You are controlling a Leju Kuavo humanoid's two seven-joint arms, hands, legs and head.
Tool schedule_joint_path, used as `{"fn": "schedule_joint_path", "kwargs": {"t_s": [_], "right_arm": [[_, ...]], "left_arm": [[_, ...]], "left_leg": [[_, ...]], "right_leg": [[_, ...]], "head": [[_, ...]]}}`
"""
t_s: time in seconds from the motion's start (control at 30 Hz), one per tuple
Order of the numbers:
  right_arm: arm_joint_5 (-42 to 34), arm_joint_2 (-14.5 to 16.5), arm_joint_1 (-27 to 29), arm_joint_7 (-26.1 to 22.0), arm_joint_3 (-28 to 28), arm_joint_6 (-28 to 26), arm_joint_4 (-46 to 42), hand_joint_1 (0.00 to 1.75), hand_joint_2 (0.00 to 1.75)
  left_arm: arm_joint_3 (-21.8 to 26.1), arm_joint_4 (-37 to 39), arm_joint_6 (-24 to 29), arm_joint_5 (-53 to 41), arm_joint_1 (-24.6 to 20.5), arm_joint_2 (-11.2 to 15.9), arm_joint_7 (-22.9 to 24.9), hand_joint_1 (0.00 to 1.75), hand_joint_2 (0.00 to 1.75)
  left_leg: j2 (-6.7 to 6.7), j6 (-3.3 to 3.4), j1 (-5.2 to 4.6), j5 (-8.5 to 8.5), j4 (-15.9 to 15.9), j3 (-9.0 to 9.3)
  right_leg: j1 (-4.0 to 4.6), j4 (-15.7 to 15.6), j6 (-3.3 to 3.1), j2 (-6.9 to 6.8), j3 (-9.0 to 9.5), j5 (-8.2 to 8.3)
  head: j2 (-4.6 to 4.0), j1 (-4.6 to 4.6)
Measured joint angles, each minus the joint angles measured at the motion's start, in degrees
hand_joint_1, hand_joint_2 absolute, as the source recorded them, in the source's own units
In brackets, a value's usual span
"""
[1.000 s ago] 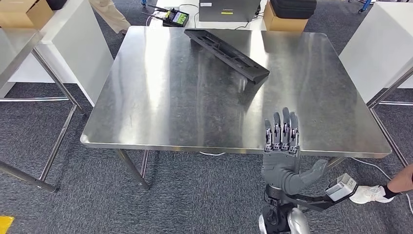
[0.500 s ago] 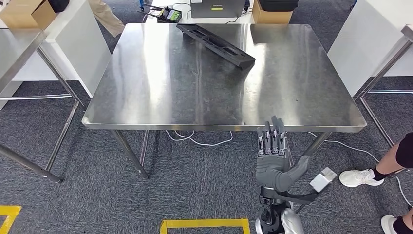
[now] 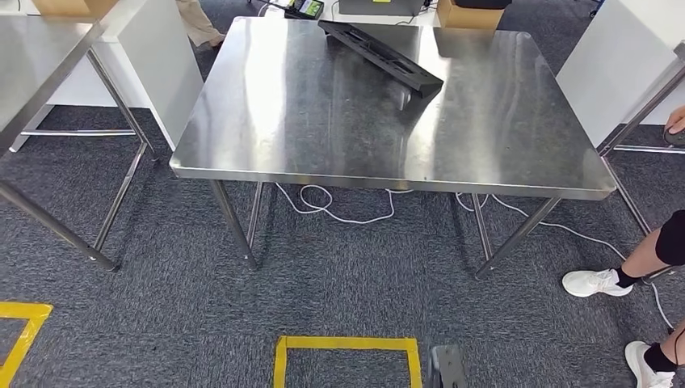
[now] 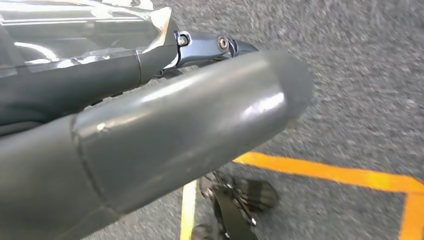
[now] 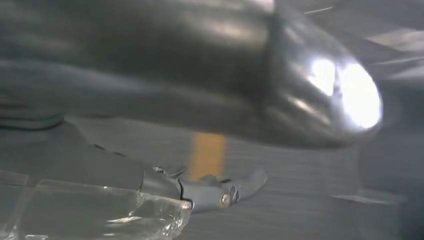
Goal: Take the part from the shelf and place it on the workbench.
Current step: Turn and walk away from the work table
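On the workbench point(image 3: 307, 129), toward its far edge and well ahead of both hands, lies the part point(image 3: 381, 55), a long black bar. Its long axis runs slantwise, from far-left to nearer-right, and its nearer end points to the right arm's side, so the right hand looks the closer one. The left hand point(image 4: 150, 130) hangs over carpet and yellow floor tape point(image 4: 330, 172); whether its fingers are spread or curled I cannot tell. The right hand point(image 5: 190, 85) is blurred, its state likewise unclear. A cardboard box point(image 3: 468, 14) sits beyond the bench; what it holds is hidden. The placing looks done.
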Motion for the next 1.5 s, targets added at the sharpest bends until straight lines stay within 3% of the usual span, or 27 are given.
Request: {"fn": "schedule_joint_path", "kwargs": {"t_s": [0.07, 0.13, 0.2, 0.27, 0.33, 0.4, 0.47, 0.5, 0.53, 0.57, 0.6, 0.67, 0.73, 0.8, 0.87, 0.97, 1.03, 1.07, 1.1, 1.17, 1.23, 1.3, 1.33, 1.37, 1.4, 1.43, 1.5], "right_arm": [[1.25, -0.64, 0.36, 4.24, 0.09, -1.8, 5.58, 0.0, 0.0], [2.02, -1.35, 0.56, 9.12, 0.32, -2.58, 9.82, 0.0, 0.0], [2.26, -2.08, 0.56, 13.45, 0.47, -2.18, 12.67, 0.0, 0.0], [2.42, -2.71, 0.57, 15.96, 0.51, -1.65, 14.65, 0.0, 0.0], [3.0, -3.22, 0.69, 17.77, 0.64, -1.58, 16.24, 0.0, 0.0], [3.8, -3.52, 0.76, 20.58, 1.01, -1.89, 17.29, 0.0, 0.0], [4.24, -3.71, 0.74, 24.06, 1.32, -2.16, 17.96, 0.0, 0.0], [4.35, -3.8, 0.74, 25.56, 1.37, -2.2, 18.21, 0.0, 0.0], [4.5, -3.91, 0.75, 26.85, 1.39, -2.32, 18.42, 0.0, 0.0], [4.68, -4.0, 0.75, 27.72, 1.46, -2.44, 18.59, 0.0, 0.0], [4.88, -4.07, 0.75, 28.31, 1.59, -2.57, 18.72, 0.0, 0.0], [5.19, -4.08, 0.7, 28.85, 1.94, -2.79, 18.89, 0.0, 0.0], [5.31, -3.99, 0.57, 29.07, 2.18, -2.96, 19.05, 0.0, 0.0], [5.31, -3.93, 0.44, 29.23, 2.28, -3.08, 19.26, 0.0, 0.0], [5.4, -3.95, 0.33, 29.29, 2.33, -3.13, 19.5, 0.0, 0.0], [5.85, -3.96, 0.19, 29.28, 2.54, -3.28, 19.66, 0.0, 0.0], [6.21, -3.93, 0.21, 29.38, 2.77, -3.73, 19.72, 0.0, 0.0], [6.42, -3.94, 0.19, 29.55, 2.9, -4.13, 19.76, 0.0, 0.0], [6.63, -3.96, 0.15, 29.79, 3.03, -4.59, 19.78, 0.0, 0.0], [6.96, -4.01, -0.04, 30.5, 3.32, -5.43, 19.79, 0.0, 0.0], [7.19, -4.02, -0.19, 31.19, 3.52, -6.04, 19.79, 0.0, 0.0], [7.4, -4.05, -0.12, 31.71, 3.61, -6.41, 19.8, 0.0, 0.0], [7.54, -4.05, -0.1, 31.95, 3.65, -6.48, 19.86, 0.0, 0.0], [7.81, -4.04, -0.11, 32.17, 3.72, -6.43, 19.91, 0.0, 0.0], [8.15, -4.0, -0.1, 32.37, 3.82, -6.35, 19.98, 0.0, 0.0], [8.65, -3.95, -0.12, 32.56, 4.01, -6.24, 20.03, 0.0, 0.0], [9.8, -3.86, -0.09, 32.73, 4.68, -5.9, 20.03, 0.0, 0.0]], "left_arm": [[-0.2, 0.0, -0.03, -0.22, 0.16, 0.05, -0.43, 0.0, 0.0], [-0.55, 0.0, -0.03, -0.44, 0.22, 0.05, -0.84, 0.0, 0.0], [-0.86, 0.0, -0.04, -0.66, 0.26, 0.06, -1.11, 0.0, 0.0], [-0.95, 0.0, -0.07, -0.73, 0.31, 0.08, -1.24, 0.0, 0.0], [-0.95, -0.01, -0.09, -0.74, 0.37, 0.26, -1.27, 0.0, 0.0], [-0.95, -0.01, -0.09, -0.78, 0.45, 0.42, -1.26, 0.0, 0.0], [-0.95, 0.0, -0.02, -0.81, 0.48, 0.43, -1.2, 0.0, 0.0], [-0.95, 0.0, 0.03, -0.81, 0.48, 0.43, -1.14, 0.0, 0.0], [-0.95, 0.0, 0.11, -0.82, 0.48, 0.42, -1.07, 0.0, 0.0], [-0.95, 0.0, 0.19, -0.83, 0.48, 0.41, -1.0, 0.0, 0.0], [-0.95, 0.0, 0.29, -0.86, 0.48, 0.41, -0.94, 0.0, 0.0], [-0.96, 0.0, 0.45, -0.95, 0.46, 0.44, -0.87, 0.0, 0.0], [-0.97, 0.0, 0.54, -1.08, 0.45, 0.49, -0.86, 0.0, 0.0], [-0.96, 0.01, 0.57, -1.19, 0.45, 0.5, -0.83, 0.0, 0.0], [-0.98, 0.02, 0.58, -1.25, 0.29, 0.49, -0.84, 0.0, 0.0], [-1.14, 0.02, 0.58, -1.35, 0.18, 0.46, -1.09, 0.0, 0.0], [-1.29, 0.02, 0.49, -1.51, 0.24, 0.45, -1.38, 0.0, 0.0], [-1.36, 0.03, 0.39, -1.66, 0.26, 0.43, -1.51, 0.0, 0.0], [-1.47, 0.03, 0.26, -1.81, 0.26, 0.41, -1.6, 0.0, 0.0], [-1.84, 0.04, 0.05, -2.18, 0.26, 0.4, -1.66, 0.0, 0.0], [-2.23, 0.04, -0.02, -2.45, 0.28, 0.42, -1.62, 0.0, 0.0], [-2.41, 0.04, -0.08, -2.56, 0.36, 0.41, -1.53, 0.0, 0.0], [-2.45, 0.05, -0.1, -2.59, 0.45, 0.41, -1.48, 0.0, 0.0], [-2.5, 0.05, -0.14, -2.61, 0.55, 0.41, -1.33, 0.0, 0.0], [-2.54, 0.06, -0.19, -2.62, 0.64, 0.41, -1.19, 0.0, 0.0], [-2.57, 0.07, -0.26, -2.63, 0.68, 0.41, -1.03, 0.0, 0.0], [-2.58, 0.07, -0.44, -2.62, 0.68, 0.41, -0.72, 0.0, 0.0]], "left_leg": [[0.14, -0.1, -0.16, 1.26, 0.06, -1.57], [0.27, -0.48, -0.22, 2.64, 0.13, -3.05], [0.42, -1.06, -0.4, 3.95, 0.22, -4.05], [0.68, -1.58, -0.53, 5.18, 0.07, -4.4], [0.65, -2.11, -0.35, 5.06, 0.35, -4.8], [0.41, -2.68, -0.13, 0.71, 3.95, -5.83], [0.24, -3.11, -0.01, -5.33, 11.29, -7.25], [0.19, -3.24, 0.04, -6.92, 14.75, -7.7], [0.18, -3.3, 0.1, -7.1, 16.83, -7.53], [0.19, -3.27, 0.15, -6.11, 17.08, -6.54], [0.18, -3.14, 0.19, -4.59, 15.3, -4.55], [0.0, -2.6, 0.1, -2.71, 7.97, 1.01], [-0.19, -2.04, -0.28, -2.78, 2.61, 4.31], [-0.16, -1.44, -0.69, -2.49, 1.3, 4.25], [-0.01, -0.6, -0.64, -1.77, -0.48, 3.95], [0.19, 0.25, -0.41, -0.11, -1.79, 2.29], [0.5, 0.1, -0.39, 1.18, -1.68, 0.77], [0.63, -0.08, -0.33, 1.79, -1.59, -0.01], [0.71, -0.34, -0.21, 2.36, -1.44, -0.8], [0.73, -1.13, 0.02, 3.46, -0.87, -2.45], [0.69, -2.06, 0.07, 4.57, -0.44, -3.46], [0.65, -2.76, 0.08, 5.67, -0.48, -3.67], [0.6, -3.02, 0.24, 5.71, -0.34, -3.9], [0.55, -3.22, 0.42, 4.61, 0.31, -4.26], [0.5, -3.37, 0.6, 2.3, 1.74, -4.74], [0.42, -3.51, 0.72, -1.2, 4.35, -5.32], [0.27, -3.69, 0.71, -7.68, 11.55, -6.16]], "right_leg": [[-0.04, 0.91, 0.99, 0.05, 1.77, 1.37], [-0.09, -5.12, 1.85, 0.06, 7.2, 3.41], [0.19, -14.21, 1.6, 0.16, 13.51, 2.83], [0.7, -18.42, 1.04, 0.33, 15.54, 1.95], [0.23, -18.42, 0.17, 0.29, 14.67, 2.68], [-0.26, -18.4, -1.21, 0.05, 13.83, 3.71], [0.07, -18.18, -2.01, -0.18, 12.65, 4.68], [0.23, -18.02, -2.12, -0.27, 12.04, 5.15], [0.34, -17.78, -2.09, -0.35, 11.37, 5.62], [0.4, -17.46, -2.01, -0.39, 10.67, 6.03], [0.43, -17.06, -1.9, -0.4, 9.98, 6.35], [0.55, -16.11, -1.6, -0.38, 8.64, 6.73], [0.57, -15.51, -0.82, -0.4, 7.76, 7.26], [0.54, -15.44, 0.23, -0.37, 7.21, 8.08], [0.59, -14.32, 0.58, -0.15, 6.04, 7.09], [0.2, -6.32, -0.04, 0.18, 2.74, 0.82], [-0.31, -0.83, 0.59, 0.26, 2.14, -1.22], [-0.62, -0.46, 1.34, 0.27, 3.07, -0.73], [-0.9, -2.17, 2.19, 0.26, 4.9, 0.44], [-1.41, -10.23, 3.4, 0.3, 10.68, 2.24], [-1.03, -16.51, 2.94, 0.61, 14.31, 2.26], [-0.46, -17.43, 1.62, 0.83, 14.02, 2.3], [-0.7, -17.32, 0.94, 0.7, 13.47, 2.7], [-0.82, -17.16, 0.18, 0.54, 12.89, 3.3], [-0.94, -17.13, -0.59, 0.37, 12.21, 3.99], [-0.92, -17.11, -1.29, 0.22, 11.43, 4.76], [-0.38, -17.05, -2.02, 0.07, 9.63, 6.32]], "head": [[0.0, 0.01], [0.0, 0.04], [0.0, 0.06], [0.0, 0.05], [0.0, 0.03], [0.0, -0.24], [0.0, -0.5], [0.0, -0.56], [0.0, -0.53], [0.0, -0.53], [0.0, -0.54], [0.0, -0.54], [0.0, -0.47], [0.0, -0.41], [0.0, -0.31], [0.0, 0.29], [0.0, 0.39], [0.0, 0.39], [0.0, 0.41], [0.0, 0.44], [0.0, 0.41], [0.0, 0.33], [0.0, 0.25], [0.0, 0.13], [0.0, 0.02], [0.0, -0.12], [0.0, -0.21]]}}
